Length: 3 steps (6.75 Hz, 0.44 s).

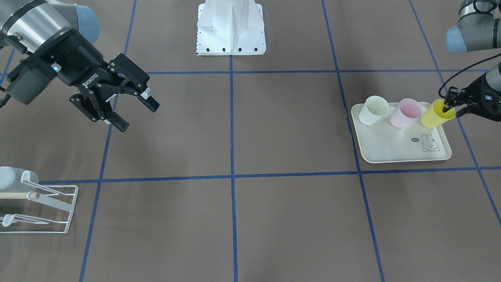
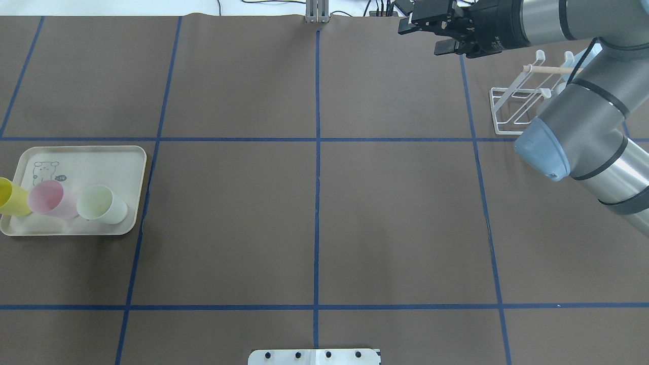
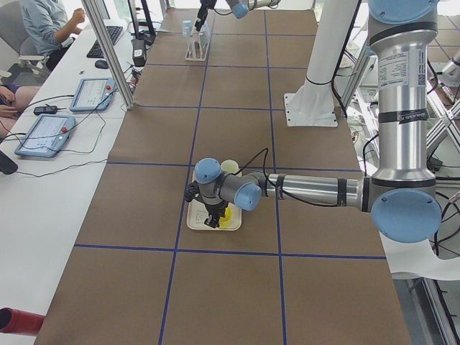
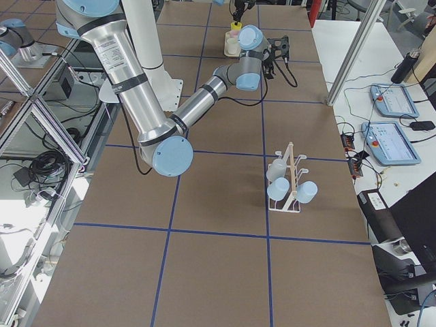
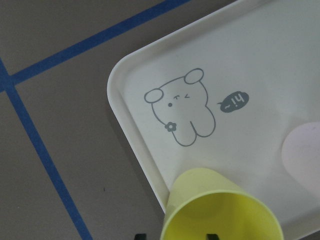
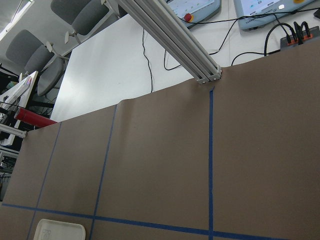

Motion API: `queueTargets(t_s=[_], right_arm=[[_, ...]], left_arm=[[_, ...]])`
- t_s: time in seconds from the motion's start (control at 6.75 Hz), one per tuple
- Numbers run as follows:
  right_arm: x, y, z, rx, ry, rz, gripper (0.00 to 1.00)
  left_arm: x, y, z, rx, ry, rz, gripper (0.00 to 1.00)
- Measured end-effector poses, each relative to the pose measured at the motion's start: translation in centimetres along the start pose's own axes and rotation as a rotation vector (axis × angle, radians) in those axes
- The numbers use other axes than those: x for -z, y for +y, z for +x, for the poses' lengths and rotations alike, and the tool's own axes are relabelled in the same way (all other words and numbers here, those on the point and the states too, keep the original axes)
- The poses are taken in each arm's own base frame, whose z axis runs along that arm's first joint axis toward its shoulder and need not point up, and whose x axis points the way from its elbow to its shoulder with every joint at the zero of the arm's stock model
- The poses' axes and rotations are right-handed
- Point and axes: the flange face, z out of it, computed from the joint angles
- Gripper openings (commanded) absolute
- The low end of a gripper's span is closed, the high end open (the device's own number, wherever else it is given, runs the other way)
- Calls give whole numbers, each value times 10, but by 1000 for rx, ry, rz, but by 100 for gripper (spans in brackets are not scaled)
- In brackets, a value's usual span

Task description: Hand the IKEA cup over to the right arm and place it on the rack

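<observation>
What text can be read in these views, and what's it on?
"ROBOTIQ": on the black body of the right gripper, front-facing view.
"hi~": in the speech bubble printed on the tray, left wrist view.
The white sticker on the left arm: print too small to read.
On the yellow cup: no text visible.

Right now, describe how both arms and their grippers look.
Both are jointed silver-grey tubes with light-blue joint caps. The right arm carries a black wrist box and ribbed black cable; the right gripper is black, two-fingered, lettered ROBOTIQ in white. The left arm has a looped black cable; the left gripper is likewise black.
</observation>
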Motion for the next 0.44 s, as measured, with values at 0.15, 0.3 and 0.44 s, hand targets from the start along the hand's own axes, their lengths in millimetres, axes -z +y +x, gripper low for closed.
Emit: queueTargets(t_s=[0.15, 0.3, 0.44], right_arm=[[0, 0, 0, 0, 0, 0, 100], [0, 0, 0, 0, 0, 0, 100], [0, 0, 0, 0, 0, 0, 100]], left_arm=[[-3, 1, -2, 3, 1, -5, 31], [-5, 0, -2, 4, 1, -8, 25], [-8, 1, -1, 2, 4, -13, 6]])
